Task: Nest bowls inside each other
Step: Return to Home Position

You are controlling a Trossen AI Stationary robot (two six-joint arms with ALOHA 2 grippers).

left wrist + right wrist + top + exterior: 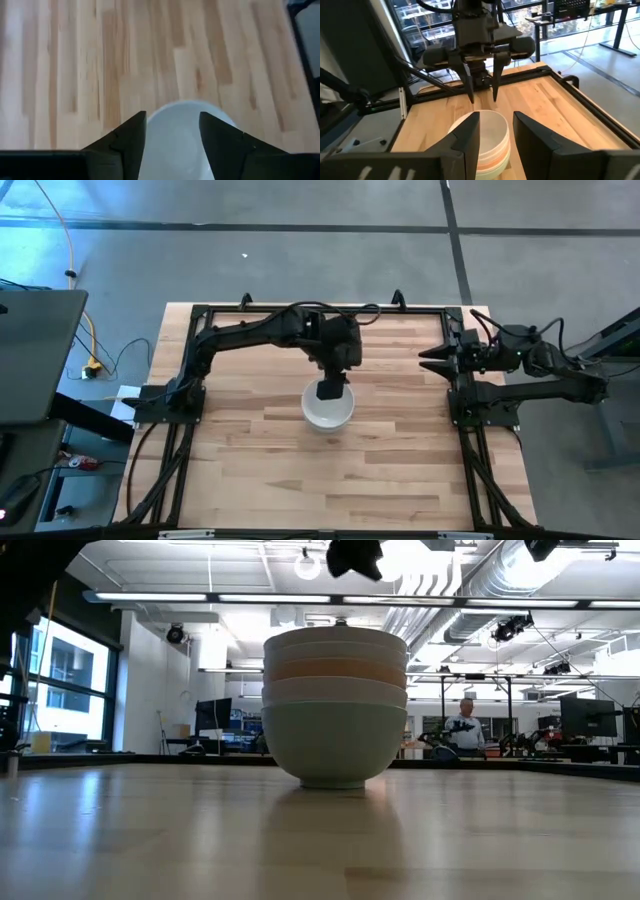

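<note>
The bowls stand nested in one stack [328, 412] at the table's middle. In the low view the stack [335, 705] has the mint green bowl [335, 745] at the bottom on the wood, a white one above it, then the salmon-orange bowl [335, 670], and white on top. My left gripper [331, 388] hangs open over the stack's far rim, fingers pointing down and clear of it [482, 97]. Its wrist view looks down between the fingers [172, 122] into the top white bowl [175, 145]. My right gripper [432, 357] waits open at the table's right side, facing the stack [487, 145].
A black metal frame [190, 330] runs along the table's left, far and right sides. Bare wood [330, 480] lies all around the stack. Beyond the far edge a person [462, 730] stands in the room among desks and screens.
</note>
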